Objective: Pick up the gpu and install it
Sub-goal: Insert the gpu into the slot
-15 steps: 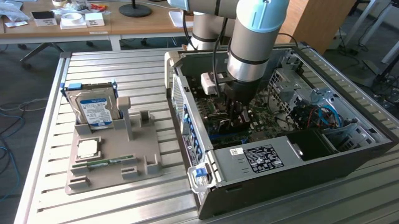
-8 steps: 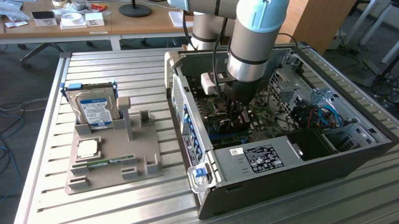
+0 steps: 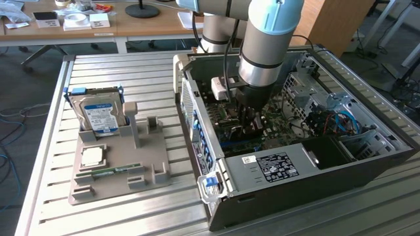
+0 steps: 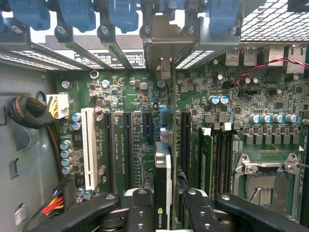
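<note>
Black gripper (image 4: 163, 210) fingers (image 4: 140, 205) sit closest to the wrist camera, clamped on the top edge of the gpu (image 4: 162, 164), one on each side. That card stands on edge over the green motherboard (image 4: 241, 96), seen edge-on (a small logo shows on its near end), with its silver bracket (image 4: 161, 46) reaching to the rear slot openings under a row of blue retention clips (image 4: 123, 12). It runs along a black expansion slot, between the other black slots and the white slot (image 4: 89, 147) on one side and the memory slots (image 4: 217, 154) on the other; how far it is seated cannot be told.

From the exterior view, the arm (image 3: 266, 44) reaches straight down into the open computer case (image 3: 367, 142), the gripper (image 3: 251, 129) low over the board. On the exterior view's left, a grey holder tray (image 3: 154, 142) on the slatted metal table (image 3: 118, 73) carries a hard drive (image 3: 100, 113) standing upright, a processor (image 3: 92, 156) and a memory stick (image 3: 108, 171).
</note>
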### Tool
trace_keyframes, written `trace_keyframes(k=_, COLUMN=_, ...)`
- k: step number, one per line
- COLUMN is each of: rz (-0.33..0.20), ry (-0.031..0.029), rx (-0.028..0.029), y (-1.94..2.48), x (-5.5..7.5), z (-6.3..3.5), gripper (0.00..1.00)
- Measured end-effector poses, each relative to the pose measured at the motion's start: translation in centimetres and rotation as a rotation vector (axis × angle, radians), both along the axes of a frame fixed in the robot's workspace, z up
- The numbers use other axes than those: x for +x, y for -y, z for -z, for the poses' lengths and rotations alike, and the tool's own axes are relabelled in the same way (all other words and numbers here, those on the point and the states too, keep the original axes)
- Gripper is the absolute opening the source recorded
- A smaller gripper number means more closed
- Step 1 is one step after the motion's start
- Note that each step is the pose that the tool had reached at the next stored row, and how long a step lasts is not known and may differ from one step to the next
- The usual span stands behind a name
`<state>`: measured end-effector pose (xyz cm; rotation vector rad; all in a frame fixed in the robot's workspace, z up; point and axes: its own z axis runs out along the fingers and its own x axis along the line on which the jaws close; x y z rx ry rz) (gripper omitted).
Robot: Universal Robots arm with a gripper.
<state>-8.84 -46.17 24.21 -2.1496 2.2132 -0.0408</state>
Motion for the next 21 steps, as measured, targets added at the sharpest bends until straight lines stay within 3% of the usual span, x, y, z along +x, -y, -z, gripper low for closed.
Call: trace_keyframes(k=21, rz=0.0, ry=0.0001, rx=0.0017, y=0.0, x=-0.2, z=0.37, gripper=0.27)
